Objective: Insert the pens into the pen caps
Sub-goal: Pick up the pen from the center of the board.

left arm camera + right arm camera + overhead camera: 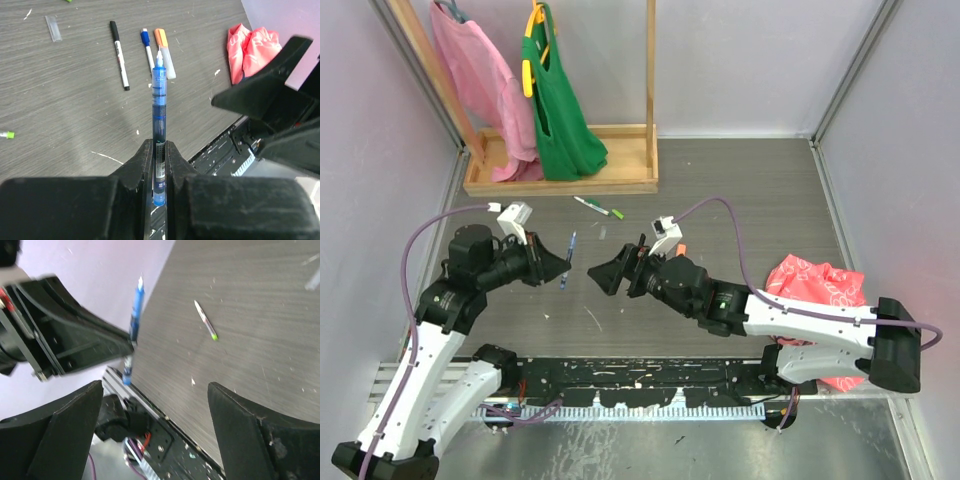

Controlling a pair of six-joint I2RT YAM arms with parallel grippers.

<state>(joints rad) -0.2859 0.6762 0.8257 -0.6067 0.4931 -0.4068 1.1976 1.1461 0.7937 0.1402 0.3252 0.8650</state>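
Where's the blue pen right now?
The blue pen is clamped in the left gripper, raised off the table, just left of the open right gripper in the top view.

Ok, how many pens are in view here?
5. A blue pen in the left end effector; a black pen, a blue-ended pen and an orange pen side by side on the table; a green-tipped pen farther back. Others may be hidden.

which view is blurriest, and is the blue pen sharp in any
right wrist view is blurriest, the blue pen smeared and soft; left wrist view shows it crisp along the barrel; top external view is evenly lit, no glare, the pen small but clear
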